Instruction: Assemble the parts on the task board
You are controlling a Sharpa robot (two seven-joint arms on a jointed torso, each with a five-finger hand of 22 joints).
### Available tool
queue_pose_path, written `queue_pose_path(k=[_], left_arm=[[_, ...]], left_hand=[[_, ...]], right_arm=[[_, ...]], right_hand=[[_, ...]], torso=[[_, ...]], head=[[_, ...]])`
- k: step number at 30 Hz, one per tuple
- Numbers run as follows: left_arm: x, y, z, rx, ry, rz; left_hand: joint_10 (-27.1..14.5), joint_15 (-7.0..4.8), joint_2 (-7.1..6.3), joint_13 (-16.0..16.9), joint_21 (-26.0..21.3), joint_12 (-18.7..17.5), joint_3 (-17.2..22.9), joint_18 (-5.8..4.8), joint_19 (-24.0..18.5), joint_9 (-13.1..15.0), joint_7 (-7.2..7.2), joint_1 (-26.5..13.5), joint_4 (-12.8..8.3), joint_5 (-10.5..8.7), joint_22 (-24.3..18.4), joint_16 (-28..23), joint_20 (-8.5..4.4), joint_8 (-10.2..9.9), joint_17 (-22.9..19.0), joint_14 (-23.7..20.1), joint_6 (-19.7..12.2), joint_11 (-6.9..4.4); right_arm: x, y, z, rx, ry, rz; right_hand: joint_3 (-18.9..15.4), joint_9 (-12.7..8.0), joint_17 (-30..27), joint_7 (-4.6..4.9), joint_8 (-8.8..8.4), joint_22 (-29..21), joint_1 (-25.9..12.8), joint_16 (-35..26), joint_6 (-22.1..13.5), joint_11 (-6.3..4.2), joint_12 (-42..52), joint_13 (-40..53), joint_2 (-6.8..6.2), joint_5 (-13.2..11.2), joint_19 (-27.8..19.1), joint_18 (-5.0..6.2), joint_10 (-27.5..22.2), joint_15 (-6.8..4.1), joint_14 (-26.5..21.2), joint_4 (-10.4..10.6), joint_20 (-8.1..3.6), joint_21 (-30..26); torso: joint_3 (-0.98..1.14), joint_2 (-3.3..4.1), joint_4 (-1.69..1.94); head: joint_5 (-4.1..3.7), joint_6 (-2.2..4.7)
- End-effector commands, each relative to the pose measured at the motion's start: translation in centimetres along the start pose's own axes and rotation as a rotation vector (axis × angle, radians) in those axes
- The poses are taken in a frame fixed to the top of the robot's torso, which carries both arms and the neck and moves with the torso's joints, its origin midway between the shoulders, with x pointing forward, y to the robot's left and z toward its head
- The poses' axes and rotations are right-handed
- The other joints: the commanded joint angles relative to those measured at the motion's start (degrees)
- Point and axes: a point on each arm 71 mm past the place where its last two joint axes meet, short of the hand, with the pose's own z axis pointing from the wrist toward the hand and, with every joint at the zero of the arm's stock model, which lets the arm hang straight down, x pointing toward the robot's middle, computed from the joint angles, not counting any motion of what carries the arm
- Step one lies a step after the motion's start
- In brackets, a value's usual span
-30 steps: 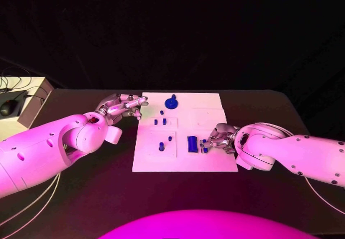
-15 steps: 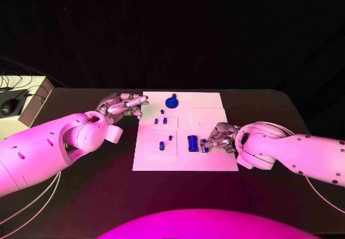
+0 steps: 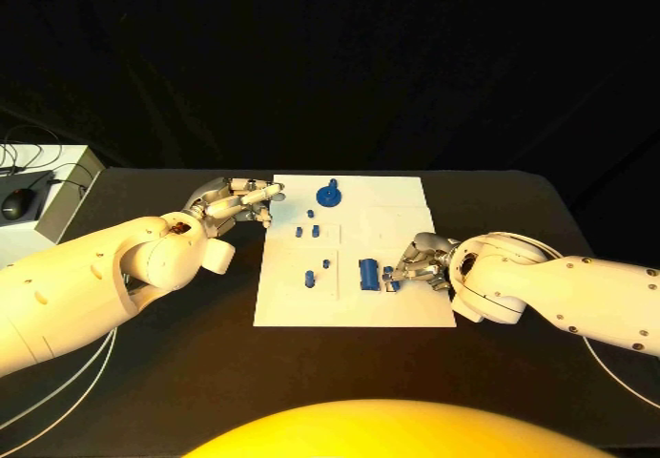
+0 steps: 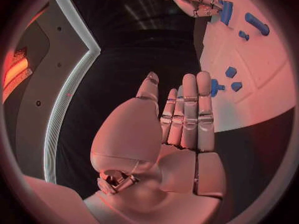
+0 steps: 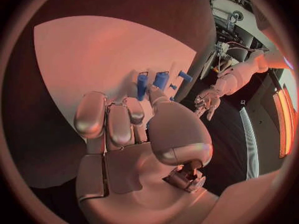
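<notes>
The white task board (image 3: pixel 399 310) lies mid-table with several blue parts on it: a round disc with a peg (image 3: pixel 329 196) at the far end, small pegs (image 3: pixel 308 279) on the left half, and a blue block (image 3: pixel 369 275). My right hand (image 3: pixel 421 265) rests on the board's right half, fingers curled, its fingertips pinching a small blue part (image 3: pixel 391 277) just right of the block; the right wrist view has that part (image 5: pixel 142 86) at the fingertips (image 5: pixel 134 108). My left hand (image 3: pixel 237 202) hovers at the board's far left edge with fingers (image 4: pixel 188 104) straight and nothing in it.
A grey box (image 3: pixel 55 191) with cables and a dark mouse-like object (image 3: pixel 18 203) stands off the table's far left corner. Bare black tabletop (image 3: pixel 344 372) stretches in front of the board and to both sides.
My right hand and the small blue part at its fingertips have crept slightly toward the far side. The left hand has stayed in place.
</notes>
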Motion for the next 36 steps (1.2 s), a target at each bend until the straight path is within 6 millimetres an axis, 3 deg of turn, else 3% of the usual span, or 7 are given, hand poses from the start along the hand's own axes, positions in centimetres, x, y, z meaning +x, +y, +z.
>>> queue_pose_path(k=[1, 6, 11, 24, 28, 36], left_arm=[[0.27, -0.04, 0.00, 0.003, 0.022, 0.001], [0.28, -0.04, 0.00, 0.002, 0.023, 0.003], [0.28, -0.03, 0.00, 0.001, 0.024, 0.003], [0.28, -0.03, 0.00, 0.000, 0.024, 0.003], [0.26, -0.03, 0.00, 0.000, 0.023, 0.003], [0.24, -0.03, -0.02, 0.000, 0.023, 0.003]], left_hand=[[-0.23, 0.19, 0.30, 0.04, -0.39, 0.17, 0.22, 0.96, 0.11, 0.05, 0.16, 0.26, 0.16, -0.03, -0.07, -0.10, -0.05, -0.07, -0.09, -0.26, -0.25, 0.05], [-0.31, 0.22, 0.16, 0.05, -0.40, 0.12, 0.18, 0.96, 0.10, 0.05, 0.17, 0.09, 0.24, -0.08, -0.07, -0.11, -0.04, -0.09, -0.09, -0.26, -0.35, 0.08], [-0.33, 0.23, 0.09, 0.05, -0.40, 0.11, 0.17, 0.96, 0.10, 0.05, 0.18, 0.04, 0.25, -0.12, -0.07, -0.11, -0.04, -0.08, -0.09, -0.25, -0.38, 0.09], [-0.34, 0.23, 0.03, 0.05, -0.39, 0.12, 0.17, 0.97, 0.12, 0.05, 0.21, -0.04, 0.30, -0.15, -0.07, -0.11, -0.03, -0.07, -0.09, -0.23, -0.42, 0.09], [-0.34, 0.23, 0.03, 0.05, -0.39, 0.12, 0.17, 0.97, 0.12, 0.05, 0.21, -0.04, 0.30, -0.15, -0.07, -0.11, -0.03, -0.07, -0.09, -0.23, -0.42, 0.09], [-0.34, 0.23, 0.03, 0.05, -0.39, 0.12, 0.17, 0.97, 0.12, 0.05, 0.21, -0.04, 0.30, -0.15, -0.07, -0.11, -0.03, -0.07, -0.09, -0.23, -0.42, 0.09]], right_arm=[[0.30, -0.03, 0.09, -0.001, 0.002, -0.004], [0.23, 0.02, 0.10, -0.006, -0.010, 0.006], [0.15, 0.08, 0.07, -0.014, -0.023, 0.019], [-0.08, 0.18, -0.23, -0.034, -0.062, 0.065], [-0.21, 0.13, -0.24, -0.034, -0.077, 0.079], [-0.38, -0.24, -0.24, -0.023, -0.082, 0.085]], right_hand=[[-2.09, -0.10, 0.01, 0.28, -0.22, 7.52, -0.61, -0.33, 0.22, 0.13, -0.15, -0.18, -0.68, -0.76, 4.04, 0.51, -0.42, 0.00, 0.02, 0.98, -0.27, -0.37], [-4.83, -0.05, 0.03, 0.43, -0.14, 7.54, -1.07, -0.33, 0.22, 0.26, -0.09, -0.30, -0.55, -4.35, 4.05, 0.56, -0.43, 0.10, 0.02, 3.00, -0.17, -0.36], [-6.53, 0.12, 0.07, 0.53, 0.04, 7.56, -1.37, -0.29, 0.18, 0.33, 0.03, -0.42, -0.54, -6.47, 4.05, 0.61, -0.43, 0.16, 0.03, 5.35, -0.09, -0.27], [-7.01, 0.20, 0.11, 0.42, 0.18, 7.60, -2.09, -0.22, 0.34, 0.28, 0.32, -0.40, -0.38, -6.73, 4.09, 0.62, -0.18, 0.10, 0.06, 7.02, -0.11, -0.05], [-7.16, 0.22, 0.08, 0.35, 0.23, 7.61, -2.70, -0.22, 0.41, 0.24, 0.37, -0.40, 0.07, -9.16, 4.09, 0.60, -0.11, 0.08, 0.05, 7.90, -0.14, 0.05], [-6.85, 0.35, 0.08, 0.32, 0.37, 7.61, -1.92, -0.21, 0.44, 0.20, 0.38, -0.41, 0.51, -8.73, 4.08, 0.58, -0.07, 0.04, 0.04, 7.62, -0.17, 0.09]], torso=[[0.00, -0.01, 0.01], [0.03, -0.03, -0.03], [0.02, -0.03, -0.01], [0.06, -0.01, 0.00], [0.04, -0.02, -0.01], [0.00, -0.02, 0.02]], head=[[-0.08, -0.08], [-0.03, -0.03], [0.00, 0.07], [0.07, 0.23], [0.07, 0.27], [0.09, 0.25]])
